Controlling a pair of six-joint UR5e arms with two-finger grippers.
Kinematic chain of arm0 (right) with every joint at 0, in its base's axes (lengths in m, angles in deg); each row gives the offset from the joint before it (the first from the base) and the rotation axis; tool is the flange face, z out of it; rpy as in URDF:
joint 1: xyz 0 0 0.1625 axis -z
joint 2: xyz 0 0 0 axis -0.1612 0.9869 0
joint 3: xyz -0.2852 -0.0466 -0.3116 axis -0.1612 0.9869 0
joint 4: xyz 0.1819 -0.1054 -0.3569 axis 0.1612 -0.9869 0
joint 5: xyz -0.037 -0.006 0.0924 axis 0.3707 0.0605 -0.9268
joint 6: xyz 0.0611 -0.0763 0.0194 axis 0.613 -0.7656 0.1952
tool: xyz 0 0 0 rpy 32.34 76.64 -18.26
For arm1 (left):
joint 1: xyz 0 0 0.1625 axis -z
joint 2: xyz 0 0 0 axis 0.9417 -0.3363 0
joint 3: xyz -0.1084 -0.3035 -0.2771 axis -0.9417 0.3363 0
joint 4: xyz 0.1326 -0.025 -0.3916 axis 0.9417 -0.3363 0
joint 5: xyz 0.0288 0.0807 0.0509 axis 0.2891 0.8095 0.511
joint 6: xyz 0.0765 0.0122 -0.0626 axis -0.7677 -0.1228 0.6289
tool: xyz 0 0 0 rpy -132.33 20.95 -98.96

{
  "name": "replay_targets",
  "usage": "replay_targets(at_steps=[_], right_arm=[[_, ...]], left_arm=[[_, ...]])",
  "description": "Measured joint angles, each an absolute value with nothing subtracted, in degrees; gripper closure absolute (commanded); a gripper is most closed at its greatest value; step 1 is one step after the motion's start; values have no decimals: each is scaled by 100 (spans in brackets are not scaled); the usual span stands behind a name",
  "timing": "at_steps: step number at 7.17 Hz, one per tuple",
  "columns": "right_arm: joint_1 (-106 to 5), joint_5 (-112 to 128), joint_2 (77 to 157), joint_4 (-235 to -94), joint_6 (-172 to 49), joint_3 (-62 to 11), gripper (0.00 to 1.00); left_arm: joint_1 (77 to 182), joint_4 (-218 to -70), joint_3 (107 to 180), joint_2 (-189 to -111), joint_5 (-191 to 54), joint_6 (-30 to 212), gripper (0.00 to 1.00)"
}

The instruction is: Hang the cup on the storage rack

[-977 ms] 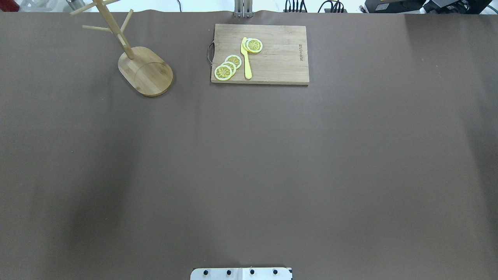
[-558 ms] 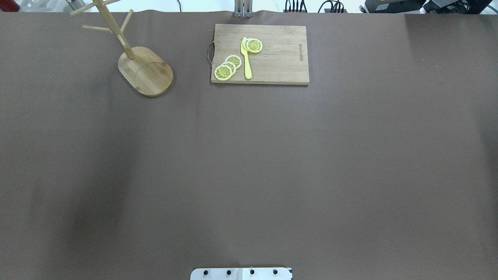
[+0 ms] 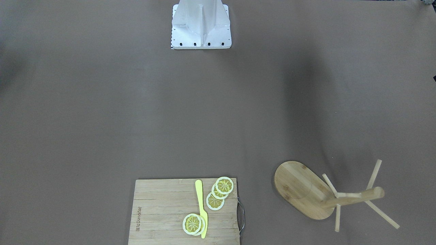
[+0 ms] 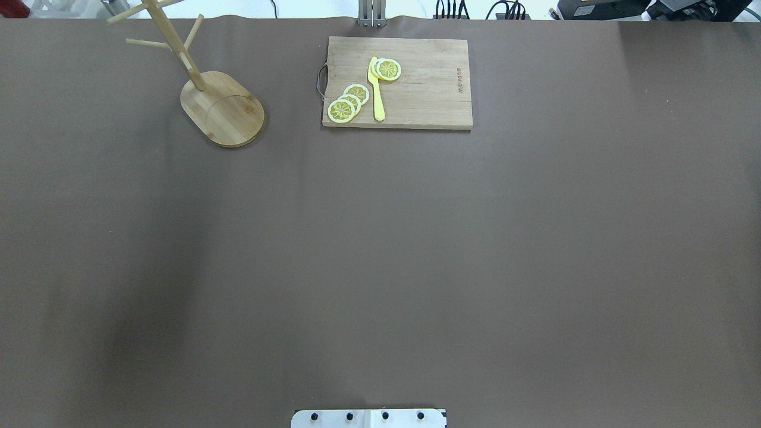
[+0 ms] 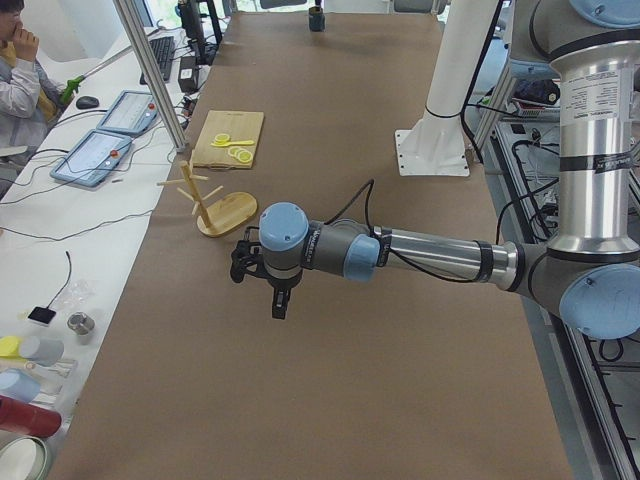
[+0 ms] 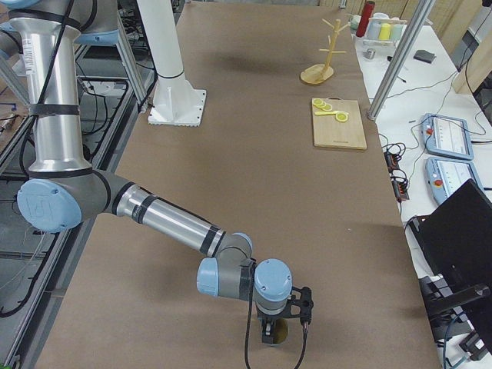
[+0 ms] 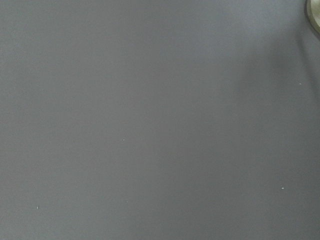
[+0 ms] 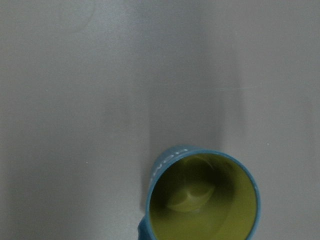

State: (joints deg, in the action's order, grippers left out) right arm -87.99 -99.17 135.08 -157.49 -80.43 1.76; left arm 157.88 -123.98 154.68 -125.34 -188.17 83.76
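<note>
The cup point(image 8: 202, 200), slate-blue with a yellowish inside, stands upright on the brown table at the bottom of the right wrist view. It also shows small at the table's far end point(image 5: 316, 18) in the exterior left view. My right gripper point(image 6: 269, 332) hangs just over it; I cannot tell whether it is open or shut. The storage rack point(image 4: 223, 110), a bamboo mug tree with bare pegs, stands at the back left point(image 3: 303, 189). My left gripper point(image 5: 278, 300) hovers above bare table, some way short of the rack point(image 5: 215, 205); its state cannot be told either.
A wooden cutting board point(image 4: 416, 89) with lemon slices point(image 4: 348, 102) and a yellow knife point(image 4: 376, 89) lies at the back middle. The robot's white base point(image 3: 201, 23) stands at the near edge. A person point(image 5: 20, 70) sits at a side desk with tablets.
</note>
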Motion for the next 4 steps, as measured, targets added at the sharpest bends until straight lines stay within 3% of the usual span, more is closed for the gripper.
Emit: replay_targets(at_steps=[2, 4], right_arm=[[-8952, -9896, 13441, -15748, -8238, 401, 0], [-8982, -9767, 13317, -15748, -8313, 671, 10]], left_arm=[[15789, -12398, 15464, -12533, -18818, 8376, 2], [15788, -12398, 15465, -12534, -18818, 8376, 2]])
